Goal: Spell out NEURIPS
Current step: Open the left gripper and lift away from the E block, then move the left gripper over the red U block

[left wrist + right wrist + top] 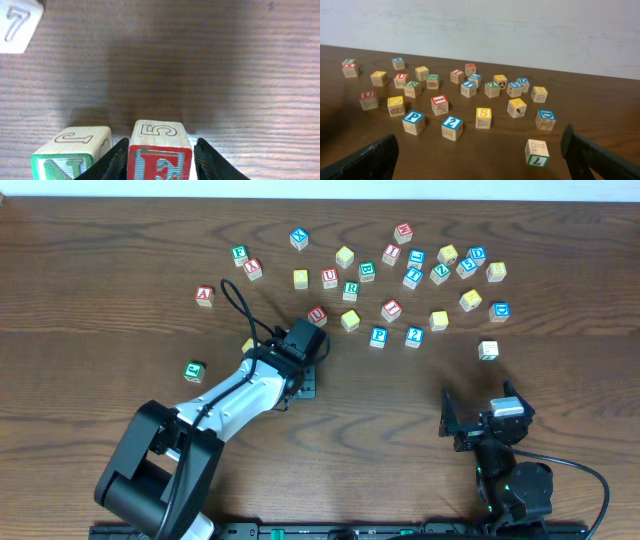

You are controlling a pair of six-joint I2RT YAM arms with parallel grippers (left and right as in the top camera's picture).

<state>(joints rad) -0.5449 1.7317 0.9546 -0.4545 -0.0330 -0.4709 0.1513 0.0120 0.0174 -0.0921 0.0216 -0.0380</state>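
Observation:
In the left wrist view the red E cube [160,162] stands on the table between the fingers of my left gripper [162,144]. The jaws are open, with a small gap at the right finger. The green N cube [70,150] sits right beside it on the left. From overhead the left gripper [300,375] covers both cubes. Farther back lie the red U [317,314], green R [351,290], red I [392,310], blue P [378,336] and yellow S [439,320]. My right gripper [482,415] [477,155] stands wide open and holds nothing.
Many other letter and number cubes are scattered across the far half of the table. A cube with a green 7 [537,152] lies just ahead of the right gripper's right finger. A green-faced cube [194,370] sits alone left of the left arm.

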